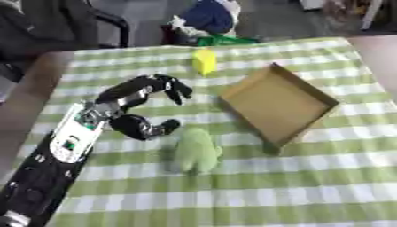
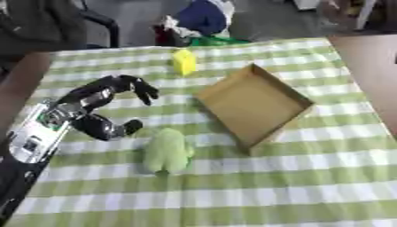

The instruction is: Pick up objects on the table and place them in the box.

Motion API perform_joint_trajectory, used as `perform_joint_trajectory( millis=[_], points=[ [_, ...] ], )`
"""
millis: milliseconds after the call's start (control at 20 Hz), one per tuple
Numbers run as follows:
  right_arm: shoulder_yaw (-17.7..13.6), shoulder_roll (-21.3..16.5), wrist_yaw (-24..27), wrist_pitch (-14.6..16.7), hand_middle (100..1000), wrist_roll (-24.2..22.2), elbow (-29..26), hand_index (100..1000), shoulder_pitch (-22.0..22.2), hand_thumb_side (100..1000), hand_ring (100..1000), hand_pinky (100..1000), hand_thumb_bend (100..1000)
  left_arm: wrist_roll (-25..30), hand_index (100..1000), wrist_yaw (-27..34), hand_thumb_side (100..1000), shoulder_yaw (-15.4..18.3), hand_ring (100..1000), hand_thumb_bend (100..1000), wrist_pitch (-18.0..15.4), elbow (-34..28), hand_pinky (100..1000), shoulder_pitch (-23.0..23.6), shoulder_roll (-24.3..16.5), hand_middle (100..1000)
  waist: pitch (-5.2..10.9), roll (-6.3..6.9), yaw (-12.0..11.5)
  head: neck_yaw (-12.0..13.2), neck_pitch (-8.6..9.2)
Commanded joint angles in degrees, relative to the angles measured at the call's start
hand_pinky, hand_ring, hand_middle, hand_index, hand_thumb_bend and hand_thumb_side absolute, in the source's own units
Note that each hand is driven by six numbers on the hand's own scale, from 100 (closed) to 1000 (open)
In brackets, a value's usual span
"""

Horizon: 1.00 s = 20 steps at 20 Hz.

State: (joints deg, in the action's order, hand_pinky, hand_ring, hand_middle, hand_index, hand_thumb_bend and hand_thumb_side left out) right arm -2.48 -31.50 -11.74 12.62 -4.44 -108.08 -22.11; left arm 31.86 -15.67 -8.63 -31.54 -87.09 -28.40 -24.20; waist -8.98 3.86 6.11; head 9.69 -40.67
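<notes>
Over the checked table (image 1: 310,177), the left hand (image 1: 128,108) hangs with fingers and thumb curved apart, holding nothing. Just beside its thumb lies a green soft toy (image 1: 195,150); the cardboard box (image 1: 279,103) sits further right, a yellow block (image 1: 204,62) beyond it.

The left arm (image 1: 46,173) is cut off by the lower left picture edge. The green soft object (image 1: 194,150) is blurred; its form cannot be identified. The yellow object (image 1: 204,61) at the far side shows only a block-like shape. The table (image 1: 310,195) runs past the near edge.
</notes>
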Motion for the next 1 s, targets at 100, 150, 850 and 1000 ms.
perform_joint_trajectory(
  millis=[100, 150, 850, 1000],
  points=[
    [-0.6, -0.7, 0.2, 0.2, 722, 0.0, -0.4, 966, -0.6, 464, 798, 860, 100, 5.9, 918, -2.6, 298, 0.2, 686, 478, -4.3, -1.5, 728, -1.4, -0.9, 745, 0.89, -0.28, 0.0, -0.2, 0.69],
    [-0.6, -0.7, 0.2, 0.2, 722, 0.0, -0.4, 966, -0.6, 464, 798, 860, 100, 6.9, 918, -3.4, 280, 0.3, 686, 483, -5.0, -1.5, 728, -1.4, -0.9, 745, 0.88, -0.26, -0.1, -0.1, 0.72],
    [-0.4, -0.8, 0.3, 0.3, 721, -0.3, -0.1, 967, -0.5, 462, 799, 861, 100, 19.4, 923, -5.3, 228, -2.9, 718, 676, -13.3, 1.4, 764, -7.1, -4.4, 758, 1.09, 0.03, 0.2, 0.0, 0.43],
    [-0.3, -0.8, 0.4, 0.3, 721, -0.4, 0.0, 967, -0.5, 463, 799, 861, 100, 20.0, 924, -6.1, 229, -4.9, 731, 723, -15.8, 3.4, 775, -9.5, -6.6, 761, 1.16, 0.18, 0.3, 0.1, 0.32]
  ],
)
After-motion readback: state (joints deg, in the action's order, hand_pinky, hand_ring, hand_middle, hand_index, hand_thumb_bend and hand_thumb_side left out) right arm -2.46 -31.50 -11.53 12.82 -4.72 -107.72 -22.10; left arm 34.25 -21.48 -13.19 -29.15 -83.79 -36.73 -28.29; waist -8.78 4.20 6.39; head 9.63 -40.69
